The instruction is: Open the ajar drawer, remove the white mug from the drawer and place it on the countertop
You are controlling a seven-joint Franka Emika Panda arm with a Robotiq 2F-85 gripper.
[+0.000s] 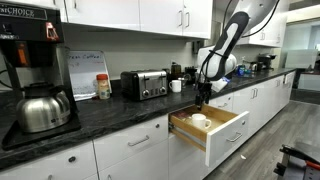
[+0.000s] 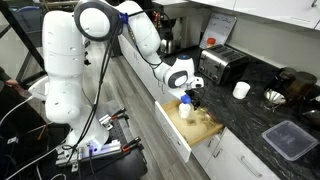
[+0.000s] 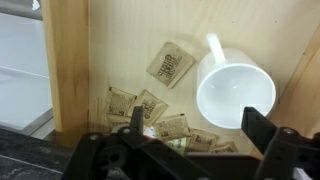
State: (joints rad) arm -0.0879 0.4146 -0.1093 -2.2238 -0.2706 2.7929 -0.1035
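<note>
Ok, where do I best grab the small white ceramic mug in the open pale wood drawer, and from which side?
Come straight down and pinch the rim of the white mug, one finger inside, one outside, away from its handle. It stands upright, mouth up, close to a wall of the drawer, so straddling the body looks tight. The gripper is open above it.

Toaster [image 1: 145, 84] stands between steel kettle [image 1: 43, 108] and white cup [image 1: 176, 86].

Evenly bright, low resolution, soft wrist view
</note>
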